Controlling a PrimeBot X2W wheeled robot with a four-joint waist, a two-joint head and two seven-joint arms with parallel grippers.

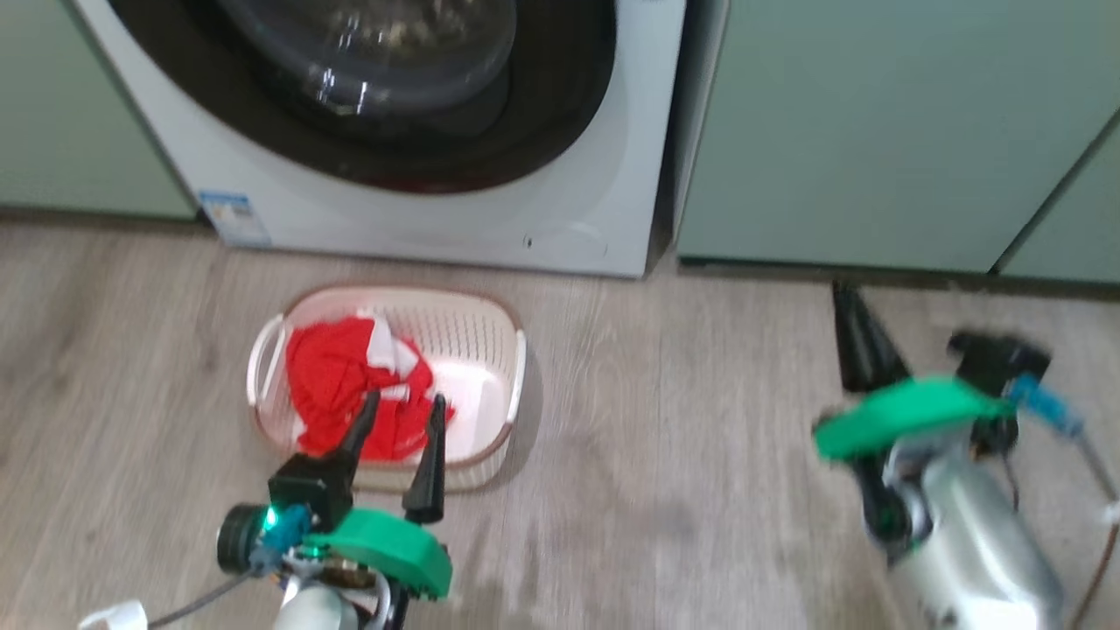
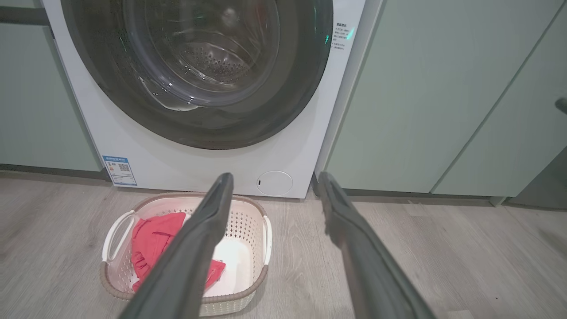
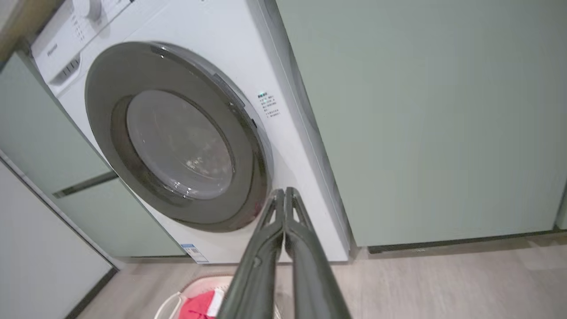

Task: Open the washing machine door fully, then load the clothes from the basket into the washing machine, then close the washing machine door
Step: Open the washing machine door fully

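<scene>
The white washing machine stands ahead with its black-rimmed glass door closed against the front. On the floor before it sits the cream basket, with red clothes heaped in its left half. My left gripper hovers open over the basket's near rim, fingers pointing at the clothes. In the left wrist view the basket and the clothes lie at lower left, below the door. My right gripper hangs shut over bare floor to the right. In its own view it points at the door's lower right rim.
Pale green cabinets flank the machine on both sides. A small round white flap and a blue label sit low on the washer front. Wood-look floor spreads between basket and right arm.
</scene>
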